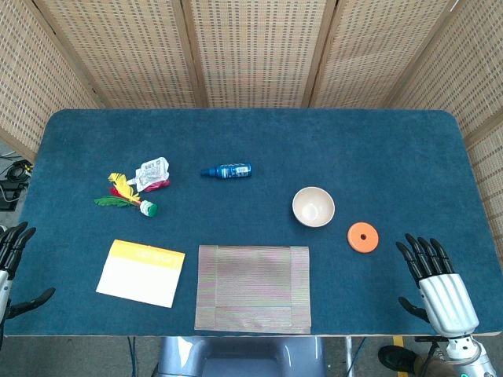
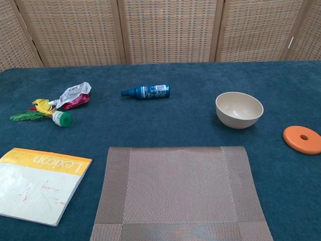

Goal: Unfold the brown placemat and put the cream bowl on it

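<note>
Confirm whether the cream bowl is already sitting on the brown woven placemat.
No. The round cream bowl stands on the bare blue tablecloth, beyond the far right corner of the brown woven placemat, not touching it.

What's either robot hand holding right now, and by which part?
Nothing. The left robot hand and right robot hand are both open and empty at the table's near corners.

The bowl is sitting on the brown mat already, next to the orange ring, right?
Not quite. The bowl is not on the brown mat; it sits on the bare blue table, behind the mat's far right corner and apart from it. The head view shows the gap clearly. The orange ring is indeed next to the bowl.
</note>
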`<act>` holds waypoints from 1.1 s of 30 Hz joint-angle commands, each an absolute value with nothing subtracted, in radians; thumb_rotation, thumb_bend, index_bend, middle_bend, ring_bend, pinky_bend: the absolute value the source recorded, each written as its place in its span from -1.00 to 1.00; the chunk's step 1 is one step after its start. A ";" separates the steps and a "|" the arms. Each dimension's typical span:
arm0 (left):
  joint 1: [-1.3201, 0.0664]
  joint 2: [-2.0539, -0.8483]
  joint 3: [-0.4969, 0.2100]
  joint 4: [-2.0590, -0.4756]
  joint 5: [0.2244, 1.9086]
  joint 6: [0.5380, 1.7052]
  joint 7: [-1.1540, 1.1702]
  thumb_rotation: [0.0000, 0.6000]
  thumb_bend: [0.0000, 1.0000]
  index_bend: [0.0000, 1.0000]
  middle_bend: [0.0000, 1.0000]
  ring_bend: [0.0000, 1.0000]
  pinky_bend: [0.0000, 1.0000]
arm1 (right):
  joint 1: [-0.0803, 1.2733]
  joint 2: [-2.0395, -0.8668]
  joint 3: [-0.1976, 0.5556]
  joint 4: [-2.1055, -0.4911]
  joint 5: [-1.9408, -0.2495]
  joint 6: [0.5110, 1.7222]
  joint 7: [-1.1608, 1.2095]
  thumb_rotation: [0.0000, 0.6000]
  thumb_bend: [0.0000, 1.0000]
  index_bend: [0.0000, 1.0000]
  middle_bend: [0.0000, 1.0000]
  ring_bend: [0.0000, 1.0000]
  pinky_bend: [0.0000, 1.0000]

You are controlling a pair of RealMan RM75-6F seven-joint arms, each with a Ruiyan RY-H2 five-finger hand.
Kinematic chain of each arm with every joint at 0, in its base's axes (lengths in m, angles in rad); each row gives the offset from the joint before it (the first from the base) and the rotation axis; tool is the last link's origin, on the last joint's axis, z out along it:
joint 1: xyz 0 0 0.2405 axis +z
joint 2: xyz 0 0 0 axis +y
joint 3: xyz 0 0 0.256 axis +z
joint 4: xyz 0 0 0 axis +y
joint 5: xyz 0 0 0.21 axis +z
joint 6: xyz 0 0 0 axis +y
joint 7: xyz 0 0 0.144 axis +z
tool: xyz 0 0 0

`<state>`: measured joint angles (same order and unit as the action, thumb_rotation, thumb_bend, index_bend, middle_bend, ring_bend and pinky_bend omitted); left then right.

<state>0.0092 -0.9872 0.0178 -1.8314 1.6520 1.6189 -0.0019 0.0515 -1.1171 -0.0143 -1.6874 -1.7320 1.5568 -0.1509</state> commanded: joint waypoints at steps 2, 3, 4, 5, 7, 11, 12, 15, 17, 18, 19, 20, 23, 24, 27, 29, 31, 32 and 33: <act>0.010 -0.988 0.018 -1.830 1.653 1.619 -0.001 1.00 -1.00 -1.00 -1.00 -1.00 -1.00 | 0.053 -1.118 -0.015 -1.687 -1.731 1.554 -0.152 1.00 -1.00 -1.00 -1.00 -1.00 -1.00; 0.009 -0.988 0.019 -1.830 1.653 1.618 -0.001 1.00 -1.00 -1.00 -1.00 -1.00 -1.00 | 0.054 -1.120 -0.016 -1.686 -1.730 1.550 -0.152 1.00 -1.00 -1.00 -1.00 -1.00 -1.00; 0.010 -0.987 0.019 -1.830 1.652 1.617 -0.001 1.00 -1.00 -1.00 -1.00 -1.00 -1.00 | 0.055 -1.121 -0.018 -1.685 -1.727 1.543 -0.148 1.00 -1.00 -1.00 -1.00 -1.00 -1.00; 0.010 -0.988 0.018 -1.830 1.652 1.618 0.000 1.00 -1.00 -1.00 -1.00 -1.00 -1.00 | 0.063 -1.124 -0.024 -1.685 -1.718 1.517 -0.136 1.00 -1.00 -1.00 -1.00 -1.00 -1.00; 0.011 -0.988 0.017 -1.828 1.653 1.620 0.007 1.00 -1.00 -1.00 -1.00 -1.00 -1.00 | 0.083 -1.132 -0.017 -1.673 -1.698 1.477 -0.126 1.00 -1.00 -1.00 -1.00 -1.00 -1.00; 0.006 -0.994 0.006 -1.833 1.631 1.612 0.020 1.00 -1.00 -1.00 -1.00 -1.00 -1.00 | 0.148 -1.156 0.017 -1.641 -1.635 1.363 -0.150 1.00 -1.00 -1.00 -1.00 -1.00 -1.00; 0.004 -0.995 0.005 -1.834 1.627 1.608 0.024 1.00 -1.00 -1.00 -1.00 -1.00 -1.00 | 0.163 -1.158 0.025 -1.638 -1.625 1.341 -0.155 1.00 -1.00 -1.00 -1.00 -1.00 -1.00; -0.002 -1.003 -0.001 -1.835 1.610 1.595 0.046 1.00 -1.00 -1.00 -1.00 -1.00 -1.00 | 0.227 -1.165 0.058 -1.626 -1.581 1.247 -0.173 1.00 -1.00 -1.00 -1.00 -1.00 -1.00; -0.006 -1.010 -0.005 -1.837 1.600 1.585 0.062 1.00 -1.00 -1.00 -1.00 -1.00 -1.00 | 0.270 -1.171 0.080 -1.616 -1.551 1.185 -0.180 1.00 -1.00 -1.00 -1.00 -1.00 -1.00; -0.009 -1.014 -0.008 -1.837 1.593 1.579 0.074 1.00 -1.00 -1.00 -1.00 -1.00 -1.00 | 0.296 -1.176 0.092 -1.608 -1.534 1.149 -0.185 1.00 -1.00 -0.99 -1.00 -1.00 -1.00; -0.014 -1.021 -0.013 -1.836 1.582 1.572 0.090 1.00 -1.00 -1.00 -1.00 -1.00 -1.00 | 0.329 -1.187 0.108 -1.593 -1.511 1.103 -0.191 1.00 -1.00 -0.98 -1.00 -1.00 -1.00; -0.022 -1.031 -0.022 -1.833 1.557 1.555 0.109 1.00 -1.00 -1.00 -1.00 -1.00 -1.00 | 0.384 -1.216 0.134 -1.564 -1.488 1.038 -0.193 1.00 -1.00 -0.96 -1.00 -1.00 -1.00; -0.039 -1.049 -0.043 -1.838 1.502 1.524 0.149 1.00 -1.00 -1.00 -1.00 -1.00 -1.00 | 0.464 -1.272 0.166 -1.499 -1.432 0.937 -0.188 1.00 -1.00 -0.90 -1.00 -1.00 -1.00; -0.045 -1.055 -0.049 -1.837 1.486 1.514 0.164 1.00 -1.00 -1.00 -1.00 -1.00 -1.00 | 0.488 -1.288 0.172 -1.484 -1.419 0.908 -0.185 1.00 -1.00 -0.89 -1.00 -1.00 -1.00; -0.054 -1.066 -0.056 -1.838 1.461 1.499 0.187 1.00 -1.00 -1.00 -1.00 -1.00 -1.00 | 0.527 -1.315 0.178 -1.454 -1.401 0.869 -0.187 1.00 -0.91 -0.85 -1.00 -1.00 -1.00; -0.062 -1.073 -0.061 -1.836 1.444 1.486 0.202 1.00 -1.00 -1.00 -1.00 -1.00 -1.00 | 0.557 -1.343 0.181 -1.424 -1.401 0.852 -0.207 1.00 -0.76 -0.81 -1.00 -1.00 -1.00; -0.069 -1.081 -0.068 -1.833 1.425 1.476 0.217 1.00 -1.00 -1.00 -1.00 -1.00 -1.00 | 0.582 -1.377 0.186 -1.394 -1.389 0.839 -0.212 1.00 -0.62 -0.77 -1.00 -1.00 -1.00; -0.072 -1.083 -0.071 -1.833 1.417 1.472 0.221 1.00 -1.00 -1.00 -1.00 -1.00 -1.00 | 0.590 -1.388 0.188 -1.383 -1.385 0.836 -0.210 1.00 -0.55 -0.73 -1.00 -1.00 -1.00; -0.075 -1.086 -0.074 -1.833 1.407 1.468 0.226 1.00 -1.00 -1.00 -1.00 -1.00 -1.00 | 0.600 -1.403 0.190 -1.367 -1.379 0.833 -0.209 1.00 -0.49 -0.69 -1.00 -1.00 -1.00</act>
<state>-0.0697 -1.0808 -0.0688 -1.8339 1.4164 1.4746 0.2186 0.5817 -1.3758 0.1817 -1.3919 -1.3935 0.8464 -0.2058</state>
